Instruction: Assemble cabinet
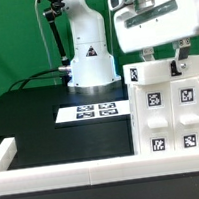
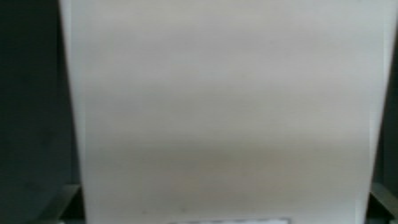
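Cabinet position: I see the cabinet at the exterior view's right, standing on the black table, close to the white rail along the near edge. Its front shows raised panels, each with a black-and-white tag.

Gripper position: my gripper sits directly over the cabinet's top, its two fingers reaching down at the top edge.

Claw state: the fingers stand apart, and one seems to touch the top edge; I cannot tell whether they pinch any part of it.

Wrist view: a plain white face fills almost the whole picture, blurred; I take it for the cabinet, very close under the camera.

Handling, my judgement: hard moulded plastic, stiff, probably light, smooth enough to slip under a weak pinch. Blocky parts may shift against each other if pushed off-centre.

Where to hold, my judgement: across the whole width of the top block, near the middle, so it does not tilt.

Containers: the cabinet is box-shaped, but I cannot see inside it.

Other: the marker board lies flat before the robot base, well apart from the cabinet.
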